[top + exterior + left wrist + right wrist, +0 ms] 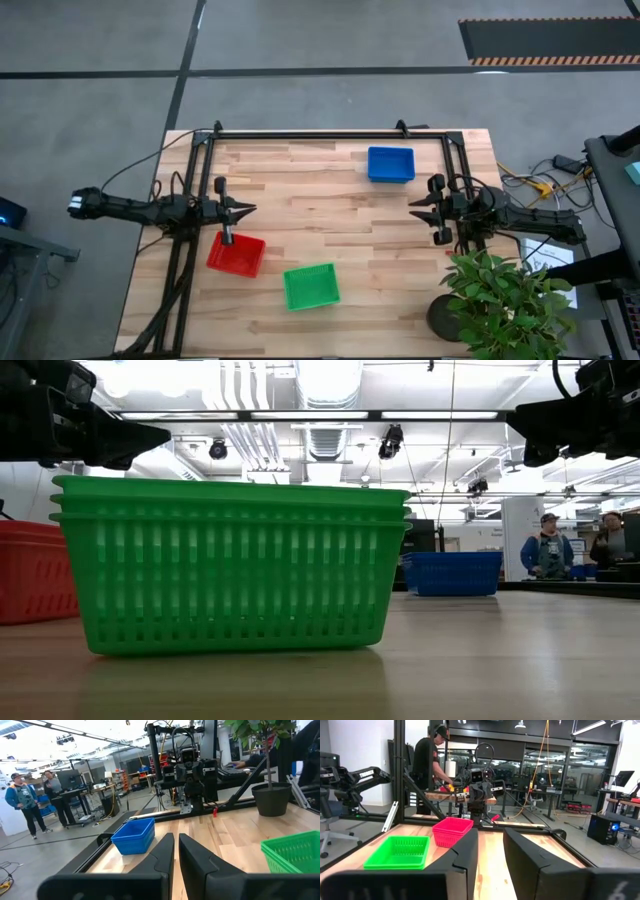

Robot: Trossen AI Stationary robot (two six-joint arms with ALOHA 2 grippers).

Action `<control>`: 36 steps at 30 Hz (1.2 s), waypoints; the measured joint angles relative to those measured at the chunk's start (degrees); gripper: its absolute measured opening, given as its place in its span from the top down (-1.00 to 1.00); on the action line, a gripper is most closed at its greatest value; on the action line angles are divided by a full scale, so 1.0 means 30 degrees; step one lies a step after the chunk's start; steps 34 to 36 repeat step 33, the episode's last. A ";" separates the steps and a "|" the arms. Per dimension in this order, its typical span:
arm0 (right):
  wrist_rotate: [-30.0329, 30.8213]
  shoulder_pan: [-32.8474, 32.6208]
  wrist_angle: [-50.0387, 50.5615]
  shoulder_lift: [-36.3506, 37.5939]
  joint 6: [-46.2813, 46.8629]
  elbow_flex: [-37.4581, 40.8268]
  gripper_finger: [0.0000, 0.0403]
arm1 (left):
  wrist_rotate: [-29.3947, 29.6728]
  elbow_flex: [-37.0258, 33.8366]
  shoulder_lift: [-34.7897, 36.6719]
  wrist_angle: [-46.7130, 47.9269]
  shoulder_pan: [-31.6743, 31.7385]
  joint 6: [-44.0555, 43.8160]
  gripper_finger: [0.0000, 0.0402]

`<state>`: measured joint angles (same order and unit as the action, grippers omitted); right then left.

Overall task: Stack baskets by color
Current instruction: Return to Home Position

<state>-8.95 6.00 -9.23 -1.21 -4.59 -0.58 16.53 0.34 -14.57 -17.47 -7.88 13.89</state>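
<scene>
my left gripper (244,209): 9 o'clock, closed
my right gripper (418,209): 3 o'clock, ajar
red baskets (236,253): 9
green baskets (311,287): 6
blue baskets (390,163): 1

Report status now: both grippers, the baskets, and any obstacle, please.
Left gripper empty, near red stack. Right gripper empty, fingers open, at right side. Green stack and blue stack stand apart. Potted plant at corner, clear of stacks.

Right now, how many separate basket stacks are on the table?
3: red stack by the left gripper, green stack nearest the low camera, blue stack at the far side. Whatever nests inside each may be hidden.
</scene>
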 joint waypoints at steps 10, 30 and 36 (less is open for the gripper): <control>0.0000 0.0000 0.0000 -0.0029 -0.0004 0.0000 0.56 | 0.0000 0.0000 -0.0003 0.0000 0.0000 0.0000 0.95; -0.0006 -0.0001 0.0000 -0.0029 0.0018 0.0000 0.62 | 0.0000 0.0000 -0.0006 0.0000 0.0000 0.0000 0.95; -0.0005 -0.0002 0.0000 -0.0029 -0.0007 0.0000 0.62 | 0.0000 0.0000 -0.0004 0.0000 0.0000 0.0000 0.95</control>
